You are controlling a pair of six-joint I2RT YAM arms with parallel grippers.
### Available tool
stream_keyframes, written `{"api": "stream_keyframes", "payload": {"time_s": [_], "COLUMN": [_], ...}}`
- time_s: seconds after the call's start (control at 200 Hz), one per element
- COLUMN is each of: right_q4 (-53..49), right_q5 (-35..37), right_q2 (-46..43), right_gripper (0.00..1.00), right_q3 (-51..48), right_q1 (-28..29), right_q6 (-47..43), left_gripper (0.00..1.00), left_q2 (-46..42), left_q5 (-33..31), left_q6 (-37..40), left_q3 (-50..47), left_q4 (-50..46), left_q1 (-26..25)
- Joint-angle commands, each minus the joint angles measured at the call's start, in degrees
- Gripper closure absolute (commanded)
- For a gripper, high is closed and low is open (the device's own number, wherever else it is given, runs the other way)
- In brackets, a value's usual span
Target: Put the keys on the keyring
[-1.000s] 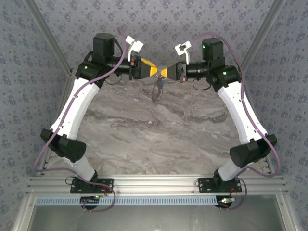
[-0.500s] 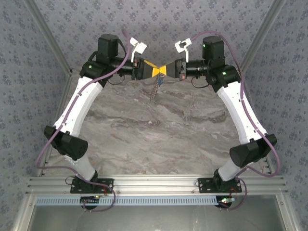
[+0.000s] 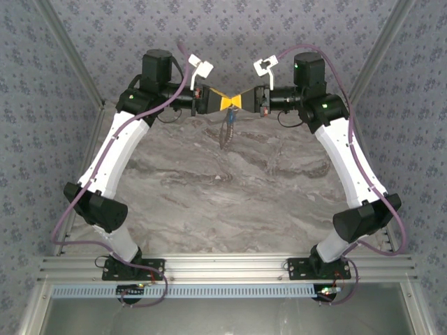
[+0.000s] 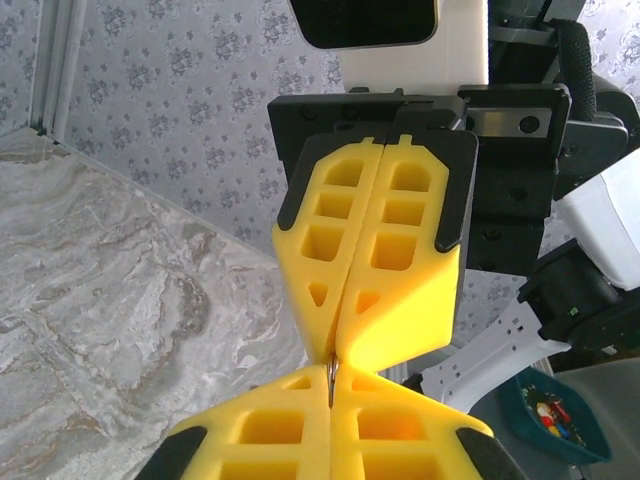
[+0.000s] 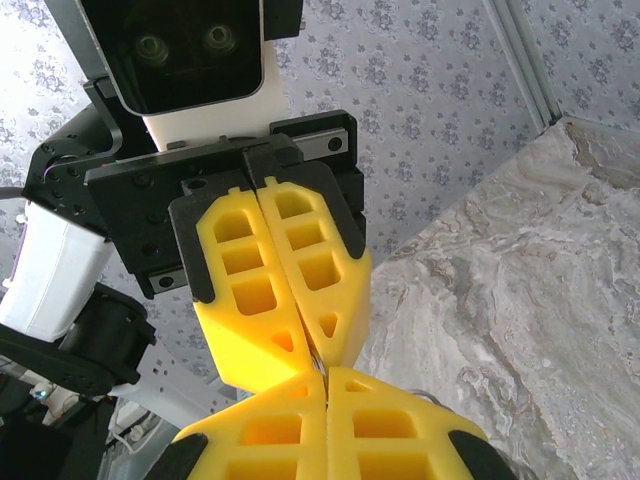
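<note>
My left gripper (image 3: 225, 102) and right gripper (image 3: 240, 103) meet tip to tip above the far middle of the marble table (image 3: 209, 195). Both are shut on the keyring (image 3: 225, 137), which hangs down from between them as a thin dark chain. A small key (image 3: 231, 118) with a blue head dangles on it just below the tips. In the left wrist view a sliver of the metal keyring (image 4: 332, 371) shows pinched at my left gripper (image 4: 333, 378), facing the right one's fingers (image 4: 400, 300). In the right wrist view the keyring (image 5: 318, 362) sits at my right gripper (image 5: 326, 375).
Patterned walls (image 3: 230, 28) close in the table at the back and both sides. A teal tub (image 4: 556, 417) with small coloured items sits low at the right of the left wrist view. An aluminium rail (image 3: 223, 269) runs along the near edge at the arm bases.
The left gripper moved right to meet the right gripper's tips, and its jaws closed on the keyring. The right arm held still with the ring and key hanging.
</note>
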Motion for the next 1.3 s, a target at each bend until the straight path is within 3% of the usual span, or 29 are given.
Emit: {"api": "stream_keyframes", "payload": {"time_s": [0.0, 0.235, 0.4, 0.5, 0.63, 0.924, 1.299], "right_q4": [1.7, 6.6, 20.6, 33.9, 44.5, 50.1, 51.1], "right_q5": [-1.4, -1.1, -1.9, -2.9, -3.1, 0.8, 1.8], "right_q2": [0.3, 0.1, -3.0, -5.8, -8.3, -9.8, -7.5], "right_gripper": [1.00, 1.00, 0.65, 0.59, 0.54, 0.43, 0.45], "right_q3": [0.8, -0.4, -6.3, -12.8, -19.2, -24.8, -25.4], "right_q1": [0.7, -0.2, -5.0, -8.9, -11.0, -7.3, -2.7], "right_q6": [1.2, 5.3, 16.3, 27.2, 35.9, 39.2, 39.2], "left_gripper": [1.00, 1.00, 1.00, 1.00, 1.00, 1.00, 1.00], "left_q2": [-0.1, -0.5, -2.7, -3.5, -3.8, -3.6, -3.8], "left_q5": [1.4, 1.0, -1.7, -3.0, -4.3, -6.2, -6.6], "left_q6": [0.2, 0.2, -1.5, -2.7, -3.8, -6.0, -5.9], "left_q3": [0.1, -0.5, -3.5, -4.4, -4.5, -3.8, -3.4], "left_q4": [1.9, 2.6, 8.0, 10.3, 12.3, 15.9, 15.5], "left_q1": [-0.6, -0.7, -0.3, -0.1, -0.1, -0.2, -0.3]}}
